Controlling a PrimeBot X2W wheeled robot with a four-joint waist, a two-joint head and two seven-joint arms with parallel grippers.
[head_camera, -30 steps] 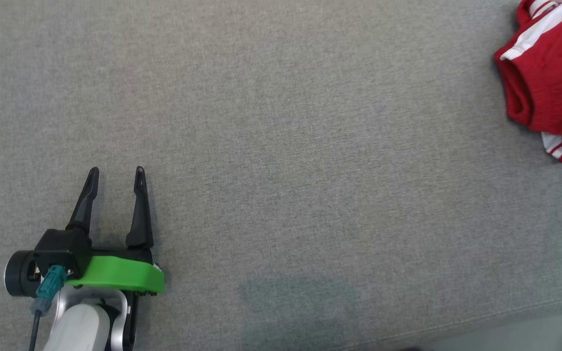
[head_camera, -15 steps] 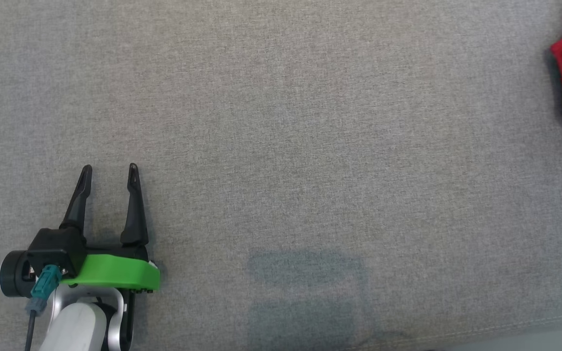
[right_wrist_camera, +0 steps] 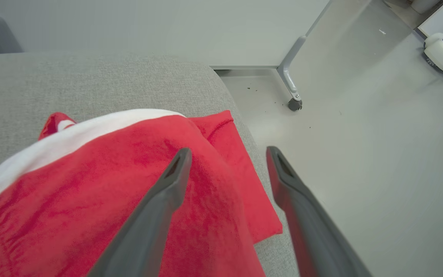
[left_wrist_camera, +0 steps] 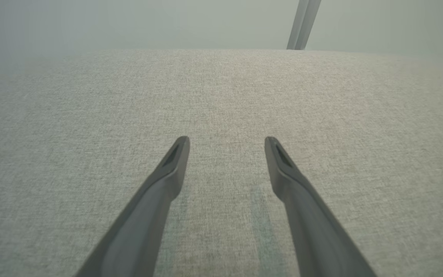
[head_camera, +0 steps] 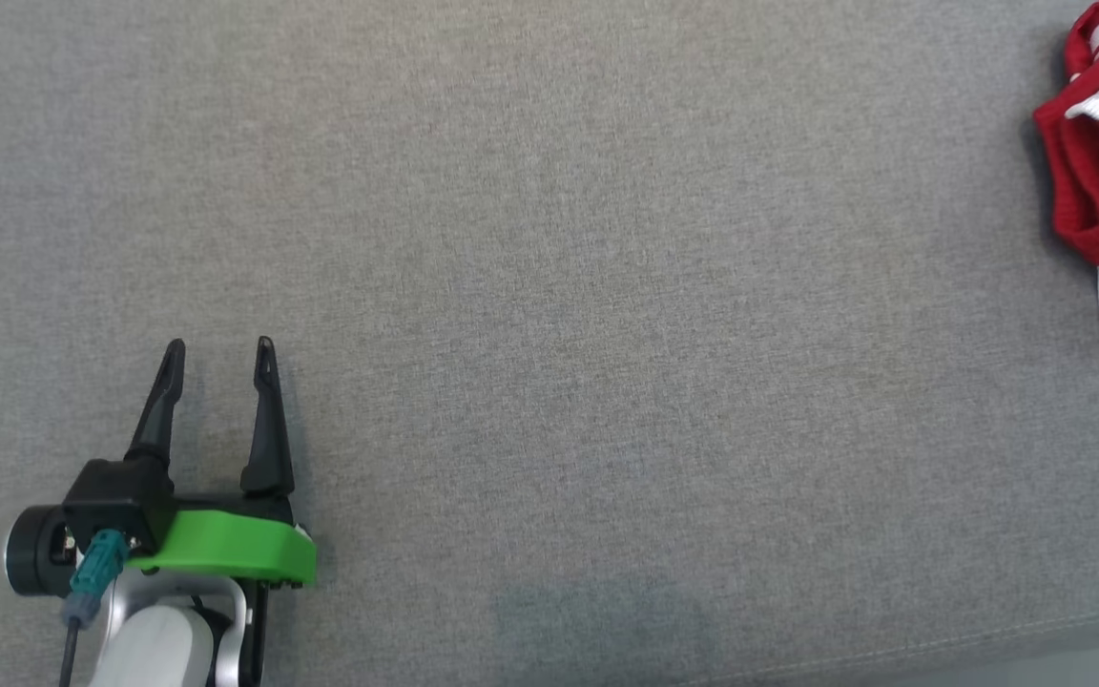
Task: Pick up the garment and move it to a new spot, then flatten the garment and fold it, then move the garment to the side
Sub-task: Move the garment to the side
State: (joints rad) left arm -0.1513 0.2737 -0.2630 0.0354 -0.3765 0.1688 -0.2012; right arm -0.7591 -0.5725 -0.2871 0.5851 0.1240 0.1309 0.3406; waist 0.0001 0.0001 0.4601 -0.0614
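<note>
**Visitor:** What is nearest the robot?

**Onlooker:** The left tool, at about 7 o'clock in the head view, over the grey cloth-topped desk. Its two dark fingers stand spread and point to 12 o'clock, with only bare fabric between them. A green collar sits just behind the fingers.

**Visitor:** And the garment?

**Onlooker:** The red garment, with white stripes at its hems, lies bunched at roughly 2 o'clock. The right edge of the head view cuts it off, and it is well apart from the left tool. In the right wrist view it rests near the desk's rounded corner, with one red flap reaching the desk's edge.

**Visitor:** Is the right tool holding it?

**Onlooker:** No. The right tool is above the cloth with its fingers spread wide. The finger rising from 7 o'clock crosses in front of the red fabric, and the one from 5 o'clock crosses in front of the floor. I cannot tell whether either finger touches the cloth.

**Visitor:** What lies beyond?

**Onlooker:** Pale floor, a grey metal leg ending in a castor at about 1 o'clock, and a white object at 2 o'clock, too cut off to name.
</note>
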